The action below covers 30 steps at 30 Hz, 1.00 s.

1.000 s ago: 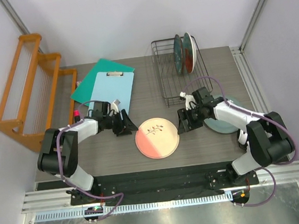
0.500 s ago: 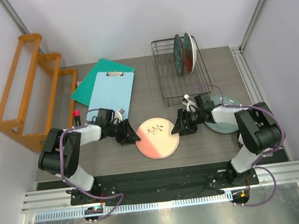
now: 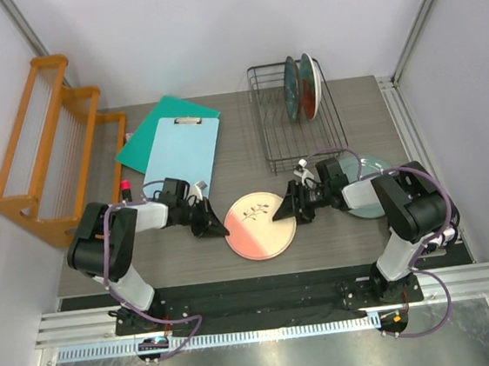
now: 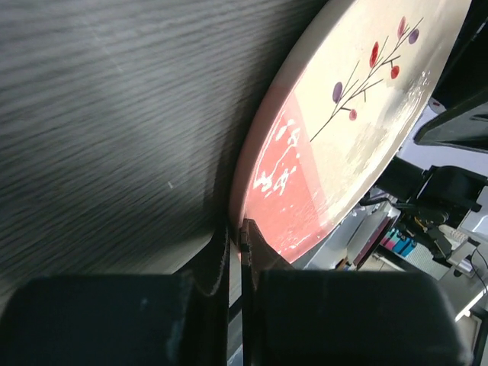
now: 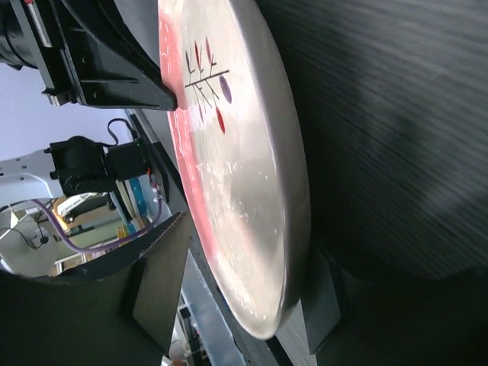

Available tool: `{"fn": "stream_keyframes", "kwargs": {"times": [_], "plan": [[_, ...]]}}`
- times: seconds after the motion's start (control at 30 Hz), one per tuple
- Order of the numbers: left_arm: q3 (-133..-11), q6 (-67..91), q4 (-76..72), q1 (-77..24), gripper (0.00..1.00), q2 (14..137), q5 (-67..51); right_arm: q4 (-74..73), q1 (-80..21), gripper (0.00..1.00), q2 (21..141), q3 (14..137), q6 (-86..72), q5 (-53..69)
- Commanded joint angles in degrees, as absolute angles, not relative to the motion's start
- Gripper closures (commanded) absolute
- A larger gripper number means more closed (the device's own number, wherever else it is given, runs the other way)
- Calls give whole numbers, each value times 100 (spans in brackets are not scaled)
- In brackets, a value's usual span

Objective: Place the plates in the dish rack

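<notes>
While pink plate (image 3: 259, 226) sits between them | left pincer (image 3: 220, 228) clenched at rim | right pincer (image 3: 286, 218) spread astride rim

Bright, even overhead light filled the top view — soft shadows only. Both wrist views were dimmer; glare streaked the pink-and-cream plate (image 4: 343, 145), and the near fingers (image 4: 107, 320) blurred dark.

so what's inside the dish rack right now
Two plates stand on edge in the dish rack's far right part: a dark teal plate and a red-and-teal plate. They overlap, so neither face shows fully.
</notes>
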State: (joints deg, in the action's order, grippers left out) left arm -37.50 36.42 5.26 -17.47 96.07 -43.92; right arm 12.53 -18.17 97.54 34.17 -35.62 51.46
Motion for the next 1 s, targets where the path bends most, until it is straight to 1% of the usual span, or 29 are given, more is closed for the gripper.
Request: {"fn": "stream_keyframes", "kwargs": {"times": [0.0, 0.03, 0.07, 0.1, 0.13, 0.17, 0.2, 0.23, 0.27, 0.3, 0.33, 0.37, 0.4, 0.43, 0.5, 0.53, 0.6, 0.63, 0.7, 0.73, 0.77, 0.8, 0.83, 0.87, 0.9, 0.93, 0.97], "plan": [[-3639, 3560, 229, -1916, 100, 9738, -4720, 1451, -2030, 42, 9809, 3243, -3674, 5010], [-3639, 3577, 229, -1916, 100, 9738, -4711, 1363, -2022, 44, 9765, 3261, -3656, 4992], [-3665, 3577, 237, -1916, 100, 9747, -4685, 1284, -2013, 50, 9678, 3261, -3595, 4931], [-3674, 3577, 246, -1916, 100, 9747, -4650, 1179, -2004, 53, 9625, 3269, -3560, 4913], [-3683, 3577, 263, -1916, 100, 9738, -4632, 1143, -2013, 62, 9581, 3287, -3499, 4896], [-3683, 3577, 281, -1916, 100, 9738, -4614, 1090, -2013, 68, 9502, 3287, -3481, 4869], [-3691, 3577, 307, -1916, 98, 9730, -4536, 1055, -2004, 77, 9466, 3287, -3463, 4860], [-3709, 3508, 369, -1925, 93, 9729, -4483, 976, -1987, 95, 9440, 3313, -3445, 4860], [-3787, 3446, 595, -1925, 86, 9712, -4422, 880, -1986, 99, 9405, 3348, -3306, 4852], [-3858, 3376, 772, -1916, 69, 9651, -4334, 731, -1978, 99, 9309, 3401, -3226, 4886], [-3954, 3236, 991, -1916, 63, 9581, -4107, 364, -1969, 99, 9255, 3549, -3121, 4948], [-4164, 2930, 1245, -1907, 59, 9484, -4009, 73, -1960, 99, 9194, 3673, -2937, 5035], [-4279, 2735, 1709, -1899, 55, 9344, -3869, -391, -1951, 99, 9019, 3839, -2379, 5167], [-4411, 2559, 2001, -1872, 53, 9064, -3606, -1318, -1951, 99, 8922, 4215, -1999, 5185], [-4824, 2014, 2711, -1723, 49, 8677, -3376, -2010, -1934, 99, 8641, 4551, -1383, 5168], [-4956, 1882, 2898, -1653, 48, 8248, -3253, -2526, -1934, 99, 8379, 4944, -1284, 5159], [-5334, 1636, 3154, -1337, 47, 7833, -2963, -3004, -1951, 99, 8210, 5447, -1143, 5159], [-5457, 1600, 3260, -1232, 46, 7579, -2788, -3328, -1934, 99, 8139, 6023, -1134, 5107], [-5800, 1504, 3261, -994, 42, 6946, -2068, -3567, -1934, 99, 8156, 6720, -1099, 4976], [-5896, 1433, 3182, -976, 41, 6769, -1770, -3699, -1934, 99, 8208, 7524, -1107, 4844], [-6037, 1372, 3086, -976, 38, 6489, -1471, -3735, -1934, 99, 8392, 7950, -1116, 4443], [-6064, 1310, 2989, -984, 27, 6373, -920, -3753, -1934, 99, 8515, 8380, -1125, 4212], [-6073, 1240, 2849, -984, 21, 6302, -731, -3744, -1934, 99, 8647, 9203, -1142, 3966], [-6108, 1187, 2665, -976, 16, 6267, -521, -3709, -1934, 99, 8970, 9585, -1169, 3407], [-6169, 1160, 2628, -976, 14, 6354, -327, -3657, -1934, 99, 9139, 9946, -1160, 3166], [-6248, 1091, 2654, -976, 14, 6433, -351, -3534, -1934, 99, 9323, 10567, -1125, 2912], [-6440, 1081, 2741, -976, 15, 6494, -404, -3455, -1934, 99, 9482, 10843, -1142, 2657]]}}
